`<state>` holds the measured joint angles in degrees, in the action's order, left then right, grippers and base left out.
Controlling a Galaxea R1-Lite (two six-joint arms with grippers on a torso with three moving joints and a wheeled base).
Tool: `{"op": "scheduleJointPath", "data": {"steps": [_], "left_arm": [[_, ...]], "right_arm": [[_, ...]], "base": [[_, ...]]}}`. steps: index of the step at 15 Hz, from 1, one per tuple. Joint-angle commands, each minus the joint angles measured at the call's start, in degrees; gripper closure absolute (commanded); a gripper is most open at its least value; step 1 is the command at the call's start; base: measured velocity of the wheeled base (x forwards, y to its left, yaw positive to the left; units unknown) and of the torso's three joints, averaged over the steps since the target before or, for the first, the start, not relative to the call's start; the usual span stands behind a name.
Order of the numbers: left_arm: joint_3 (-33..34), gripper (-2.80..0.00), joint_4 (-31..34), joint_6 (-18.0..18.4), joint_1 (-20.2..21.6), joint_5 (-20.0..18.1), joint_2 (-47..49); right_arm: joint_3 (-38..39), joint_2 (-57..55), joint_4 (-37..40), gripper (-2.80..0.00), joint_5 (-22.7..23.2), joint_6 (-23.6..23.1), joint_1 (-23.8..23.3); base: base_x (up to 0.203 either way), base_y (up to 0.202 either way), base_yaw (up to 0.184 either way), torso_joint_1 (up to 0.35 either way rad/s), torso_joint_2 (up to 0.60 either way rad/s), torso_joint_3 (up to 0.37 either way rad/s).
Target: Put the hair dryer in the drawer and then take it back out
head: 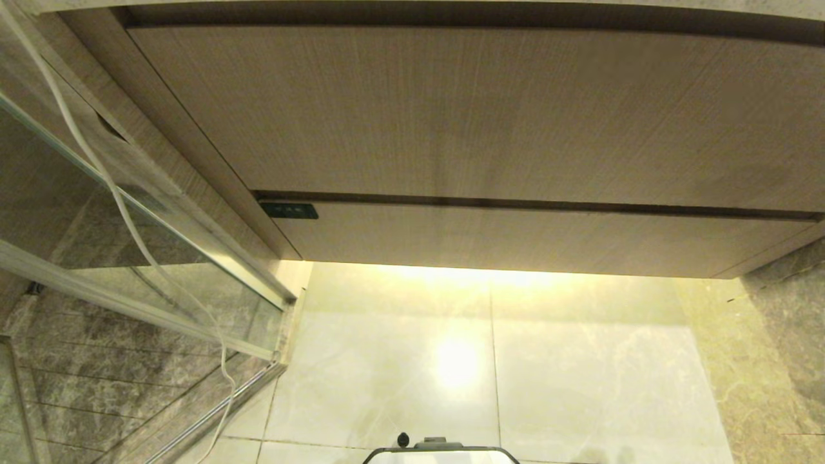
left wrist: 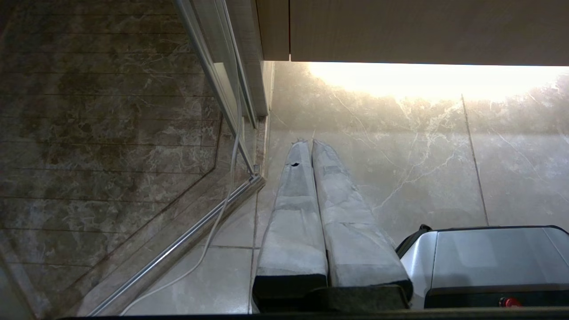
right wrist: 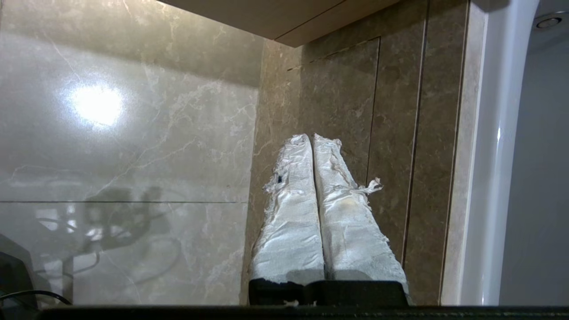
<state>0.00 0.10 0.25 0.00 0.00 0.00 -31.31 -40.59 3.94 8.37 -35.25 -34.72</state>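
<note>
The drawer [head: 515,238] is the narrow beige wood-grain front under the vanity, and it is closed. The hair dryer is out of view. Neither gripper shows in the head view. In the left wrist view my left gripper [left wrist: 309,144] is shut and empty, its taped fingers pressed together over the pale floor beside the shower rail. In the right wrist view my right gripper [right wrist: 311,138] is also shut and empty. It hangs over the floor where the pale tiles meet the brown wall, with the vanity's corner [right wrist: 311,26] above it.
A taller wood-grain panel [head: 451,109] sits above the drawer. A glass shower screen [head: 129,258] with a white cable [head: 122,206] hanging along it bounds the left. A brown tiled wall [head: 786,335] bounds the right. My base [left wrist: 489,258] stands on the pale floor tiles [head: 490,361].
</note>
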Motion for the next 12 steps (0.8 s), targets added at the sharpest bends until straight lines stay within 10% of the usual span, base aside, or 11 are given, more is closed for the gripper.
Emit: {"op": "scheduleJointPath", "data": {"steps": [1, 12], "left_arm": [[0.1, 0.0, 0.0, 0.0, 0.0, 0.0, 0.0], [0.1, 0.0, 0.0, 0.0, 0.0, 0.0, 0.0]], "right_arm": [[-0.1, 0.8, 0.5, 0.0, 0.1, 0.5, 0.0], [0.4, 0.6, 1.4, 0.0, -0.1, 1.0, 0.2]], "base": [[0.0, 0.0, 0.0, 0.0, 0.0, 0.0], [0.0, 0.0, 0.0, 0.0, 0.0, 0.0]]}}
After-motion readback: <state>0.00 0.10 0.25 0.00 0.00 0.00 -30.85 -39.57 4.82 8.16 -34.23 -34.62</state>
